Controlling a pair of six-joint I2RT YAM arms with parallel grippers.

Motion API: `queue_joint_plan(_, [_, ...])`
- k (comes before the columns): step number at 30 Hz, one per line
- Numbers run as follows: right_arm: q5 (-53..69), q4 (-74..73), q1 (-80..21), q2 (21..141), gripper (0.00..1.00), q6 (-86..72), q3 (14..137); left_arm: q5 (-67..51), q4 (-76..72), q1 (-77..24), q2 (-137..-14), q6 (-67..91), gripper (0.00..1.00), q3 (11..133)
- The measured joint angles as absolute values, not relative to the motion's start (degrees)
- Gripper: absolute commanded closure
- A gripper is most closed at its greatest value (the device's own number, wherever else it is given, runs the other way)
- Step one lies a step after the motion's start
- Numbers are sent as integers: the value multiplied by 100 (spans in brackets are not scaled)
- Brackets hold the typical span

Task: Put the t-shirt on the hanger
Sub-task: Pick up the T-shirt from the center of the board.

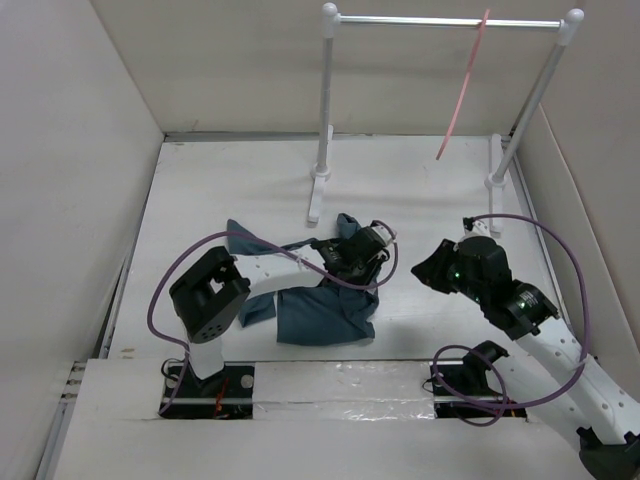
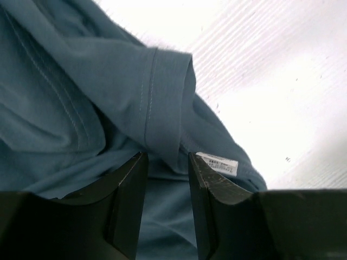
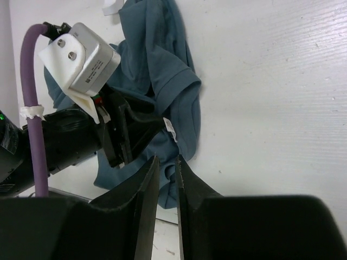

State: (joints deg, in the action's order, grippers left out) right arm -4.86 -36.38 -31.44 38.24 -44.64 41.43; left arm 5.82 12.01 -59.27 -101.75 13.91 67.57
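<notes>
The left gripper (image 2: 167, 179) stood narrowly parted over a sleeve hem of the t-shirt (image 1: 325, 312), probably lining up a pinch. The right gripper (image 3: 167, 181), almost closed and empty, hovered nearby. The hanger (image 1: 464, 88) hung on the rack (image 1: 325, 110), unused.

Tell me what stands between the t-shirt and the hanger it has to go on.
Nothing visible. Bare table lies between the t-shirt and the hanger on the rack rail; one white rack foot stands just beyond the shirt.
</notes>
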Motion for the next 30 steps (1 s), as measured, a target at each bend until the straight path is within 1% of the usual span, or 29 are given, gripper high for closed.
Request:
queue_joint_plan(7, [-464, -3638, -3144, 3822, 75, -4460, 4143, 705, 1155, -5927, -10466, 1308, 68, 7072])
queue_joint_plan(12, [-447, -3638, -3144, 3815, 74, -4447, 4143, 871, 1177, -5927, -10613, 1194, 74, 7188])
queue_joint_plan(13, [-449, -3636, -3144, 3815, 73, -4440, 4143, 915, 1190, -5927, -10628, 1162, 75, 7205])
queue_joint_plan(14, [-449, -3638, -3144, 3815, 69, -4436, 4143, 956, 1192, -5927, -10641, 1135, 79, 7216])
queue_joint_plan(16, [-449, -3636, -3144, 3815, 65, -4416, 4143, 1050, 1199, -5927, -10656, 1100, 86, 7229])
queue_joint_plan(17, [-449, -3636, -3144, 3815, 61, -4414, 4141, 1090, 1201, -5927, -10665, 1083, 93, 7231])
queue_joint_plan(18, [-447, -3616, -3144, 3815, 59, -4392, 4141, 1127, 1201, -5927, -10667, 1072, 98, 7231])
queue_joint_plan(19, [-443, -3597, -3144, 3820, 57, -4392, 4139, 1160, 1205, -5927, -10667, 1066, 100, 7231])
queue_joint_plan(20, [-425, -3548, -3144, 3822, 53, -4381, 4132, 1188, 1212, -5927, -10667, 1057, 100, 7236])
queue_joint_plan(22, [-392, -3424, -3144, 3833, 51, -4375, 4073, 1219, 1210, -5913, -10667, 1055, 100, 7240])
queue_joint_plan(23, [-362, -3347, -3144, 3850, 53, -4370, 4023, 1223, 1214, -5909, -10665, 1057, 100, 7240])
queue_joint_plan(24, [-333, -3273, -3144, 3876, 66, -4362, 3966, 1221, 1225, -5900, -10663, 1068, 100, 7247])
queue_joint_plan(25, [-305, -3181, -3144, 3918, 84, -4320, 3907, 1214, 1232, -5881, -10650, 1083, 100, 7251])
queue_joint_plan(26, [-263, -3079, -3144, 3977, 100, -4289, 3852, 1199, 1249, -5865, -10619, 1103, 100, 7255])
queue_joint_plan(30, [16, -2534, -3144, 4392, 100, -4169, 3728, 1050, 1321, -5721, -10304, 1194, 100, 7284])
